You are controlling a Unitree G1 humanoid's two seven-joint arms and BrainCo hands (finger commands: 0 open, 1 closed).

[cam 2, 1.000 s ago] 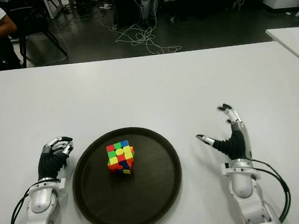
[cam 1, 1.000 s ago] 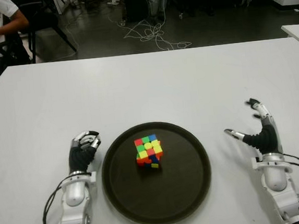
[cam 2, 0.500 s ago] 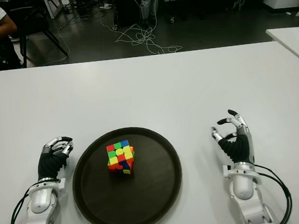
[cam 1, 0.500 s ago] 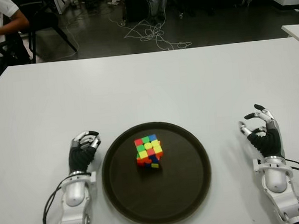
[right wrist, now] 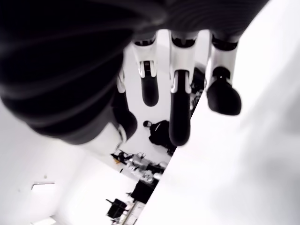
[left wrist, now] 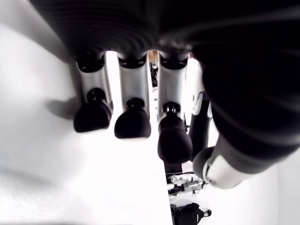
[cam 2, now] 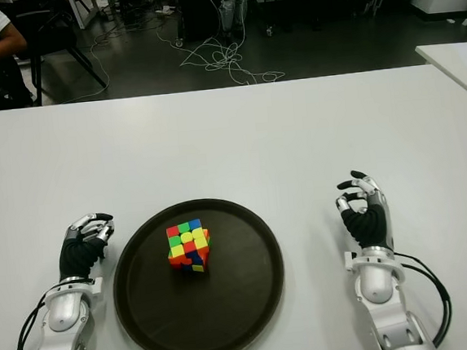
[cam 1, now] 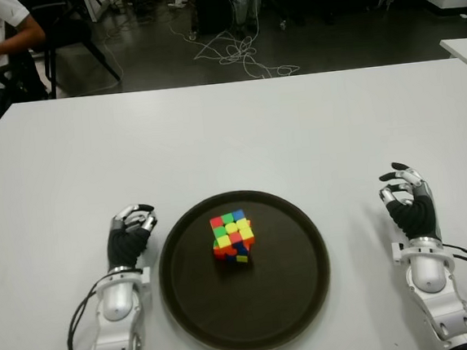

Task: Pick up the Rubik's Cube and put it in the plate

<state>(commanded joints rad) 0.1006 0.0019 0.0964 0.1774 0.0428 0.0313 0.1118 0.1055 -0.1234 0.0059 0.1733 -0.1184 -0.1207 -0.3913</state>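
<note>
While the blocky, multicoloured Rubik's Cube (cam 1: 232, 237) sits in the round dark plate (cam 1: 303, 300) on the smooth white desk (cam 1: 238, 134), left hand (cam 1: 130, 236) and right hand (cam 1: 407, 201) flank it, clenched, grasping nothing

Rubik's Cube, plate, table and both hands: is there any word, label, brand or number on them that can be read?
None can be read.
Rubik's Cube: plain coloured stickers only.
Plate: plain dark surface.
Table: bare white.
Left hand and right hand: no marking visible.
</note>
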